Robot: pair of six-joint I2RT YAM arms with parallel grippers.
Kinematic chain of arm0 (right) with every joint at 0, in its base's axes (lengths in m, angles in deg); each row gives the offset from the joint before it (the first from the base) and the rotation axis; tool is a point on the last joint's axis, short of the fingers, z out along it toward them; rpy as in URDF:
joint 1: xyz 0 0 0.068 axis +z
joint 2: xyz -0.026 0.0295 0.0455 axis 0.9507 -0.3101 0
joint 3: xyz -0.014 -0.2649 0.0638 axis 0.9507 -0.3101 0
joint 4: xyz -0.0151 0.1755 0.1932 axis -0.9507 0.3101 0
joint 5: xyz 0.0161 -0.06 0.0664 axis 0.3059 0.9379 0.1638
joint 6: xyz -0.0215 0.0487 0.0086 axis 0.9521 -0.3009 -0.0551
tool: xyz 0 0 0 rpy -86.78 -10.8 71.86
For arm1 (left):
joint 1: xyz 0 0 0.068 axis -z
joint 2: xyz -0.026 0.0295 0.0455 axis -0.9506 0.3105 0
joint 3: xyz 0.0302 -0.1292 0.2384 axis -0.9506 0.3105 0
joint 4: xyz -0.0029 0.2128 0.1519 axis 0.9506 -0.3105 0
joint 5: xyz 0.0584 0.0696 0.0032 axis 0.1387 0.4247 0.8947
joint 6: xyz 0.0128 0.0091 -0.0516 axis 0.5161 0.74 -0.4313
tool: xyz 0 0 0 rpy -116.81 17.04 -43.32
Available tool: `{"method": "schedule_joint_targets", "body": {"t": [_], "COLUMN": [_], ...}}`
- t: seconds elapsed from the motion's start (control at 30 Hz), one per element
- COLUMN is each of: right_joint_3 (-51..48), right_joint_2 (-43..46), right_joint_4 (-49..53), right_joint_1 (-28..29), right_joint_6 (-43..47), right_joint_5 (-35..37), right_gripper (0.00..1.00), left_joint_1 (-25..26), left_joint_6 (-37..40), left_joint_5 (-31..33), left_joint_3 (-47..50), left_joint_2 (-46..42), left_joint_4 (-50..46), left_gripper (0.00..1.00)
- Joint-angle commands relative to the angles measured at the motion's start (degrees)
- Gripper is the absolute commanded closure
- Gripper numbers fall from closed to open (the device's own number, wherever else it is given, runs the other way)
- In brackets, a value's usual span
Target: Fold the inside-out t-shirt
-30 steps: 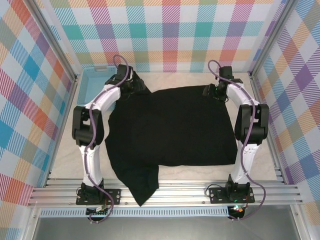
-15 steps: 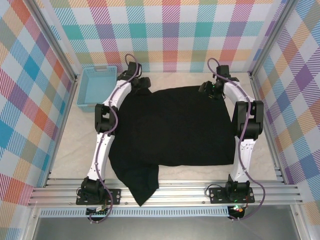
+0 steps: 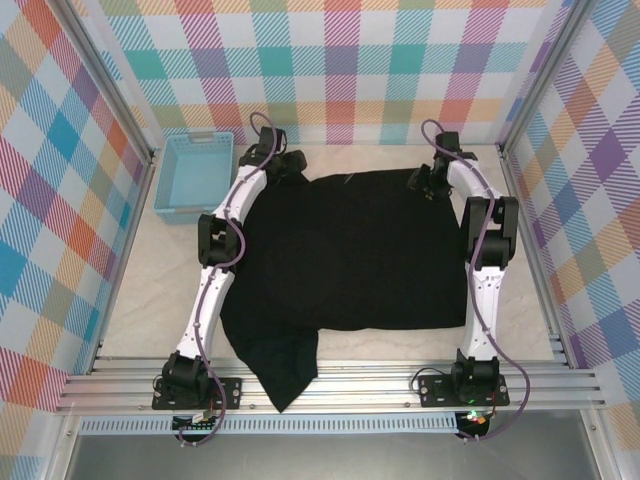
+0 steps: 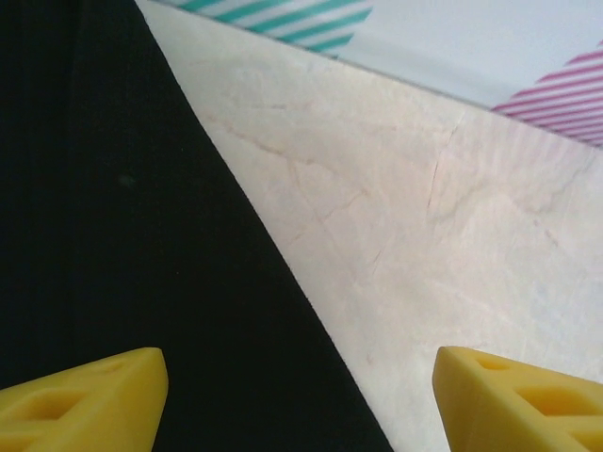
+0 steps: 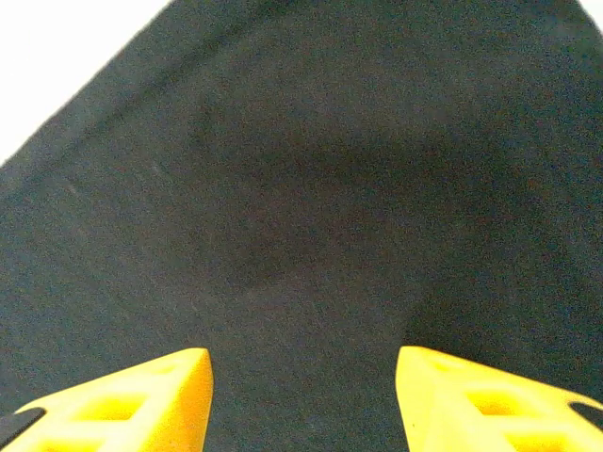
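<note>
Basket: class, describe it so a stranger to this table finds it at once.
Look at the pale table inside the checked walls. In its far left corner, left of the black t-shirt, sits the basket. It is light blue, rectangular and rigid, unlike the flat dark cloth.

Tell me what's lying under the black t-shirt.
The pale tabletop shows beside the t-shirt and runs under its edge. The black cloth is opaque, so anything else beneath it is covered and cannot be seen.
</note>
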Motion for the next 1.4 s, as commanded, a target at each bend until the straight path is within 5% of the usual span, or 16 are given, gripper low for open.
{"method": "schedule_joint_targets", "body": {"t": [0.0,0.17,0.27,0.47,0.57,0.77,1.0,1.37], "right_joint_3": [9.49,26.82,27.91,-5.37,-24.46,-44.07,-44.97,-41.53], "right_joint_2": [-6.18,-12.42,-9.14,15.27,27.42,38.8,32.59,24.81], "right_joint_4": [6.89,13.73,14.84,3.34,-1.97,-3.79,-4.94,-1.05], "right_joint_1": [-0.36,-0.93,-0.52,3.97,5.42,6.58,3.34,-2.53], "right_joint_6": [-1.21,0.25,2.84,6.91,5.7,5.2,5.94,6.8], "right_joint_5": [2.31,2.91,0.55,0.73,-0.9,-0.74,0.19,6.11], "right_gripper": [0.47,0.48,0.46,0.43,0.42,0.4,0.4,0.42], "left_joint_1": [-0.66,-1.34,-1.28,-0.06,0.64,1.11,1.01,0.92], "left_joint_6": [-2.42,-1.98,-1.13,-0.17,-0.32,-5.56,-4.23,-4.05], "left_joint_5": [0.51,-1.41,-4.91,-11.33,-11.51,-8.24,5.5,7.02], "left_joint_3": [-2.08,-4.33,-3.99,13.42,36.06,75.86,97.92,110.25], "left_joint_2": [3.28,0.65,-4.45,-21.54,-35.84,-60.07,-72.46,-74.96], "left_joint_4": [2.71,5.17,2.99,-1.02,6.12,23.01,23.81,25.01], "left_gripper": [0.24,0.19,0.17,0.18,0.18,0.18,0.18,0.17]}}
